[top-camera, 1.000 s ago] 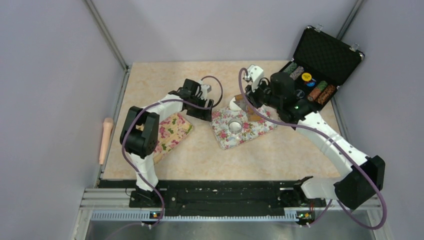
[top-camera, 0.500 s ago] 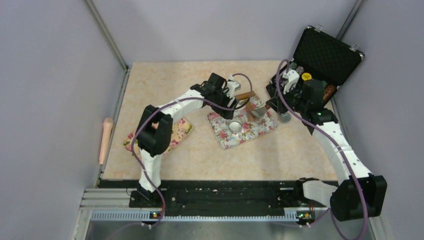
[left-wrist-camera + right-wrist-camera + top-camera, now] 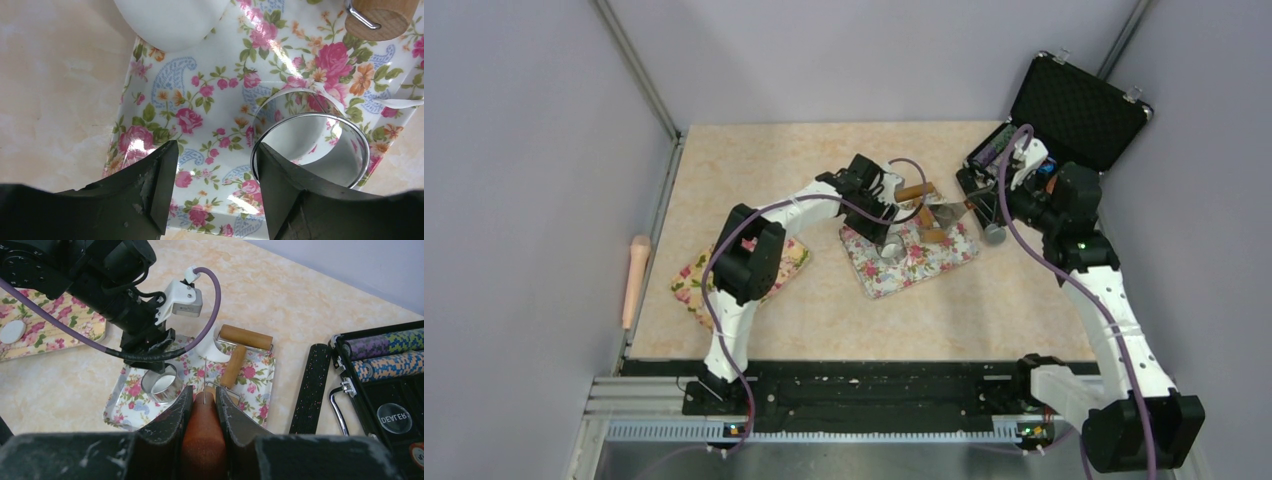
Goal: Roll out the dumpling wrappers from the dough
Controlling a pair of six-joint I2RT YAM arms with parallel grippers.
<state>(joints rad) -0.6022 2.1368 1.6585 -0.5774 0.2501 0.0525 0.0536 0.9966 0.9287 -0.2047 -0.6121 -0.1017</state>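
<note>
My left gripper (image 3: 215,155) (image 3: 889,232) hangs open low over the flowered tray (image 3: 200,100) (image 3: 949,255). Only tray shows between its fingers, and its right finger stands at the left rim of the metal ring cutter (image 3: 312,142) (image 3: 161,382), which shows white inside. The white dough (image 3: 170,20) (image 3: 207,351) lies at the tray's far end. My right gripper (image 3: 202,395) (image 3: 972,205) is shut on the brown handle of a metal spatula (image 3: 245,337), whose blade is over the tray. One dumpling wrapper (image 3: 12,331) lies on a second flowered tray (image 3: 75,322) at the left.
An open black case (image 3: 1074,110) (image 3: 385,365) of poker chips stands at the back right, close to my right arm. A pale wooden pin (image 3: 636,280) lies along the left rail. A thin white dough strip (image 3: 400,103) lies on the tray's right edge.
My left arm has moved a little right, to the ring cutter, and its jaws have narrowed slightly. My right arm has drawn back to the right with the spatula.
</note>
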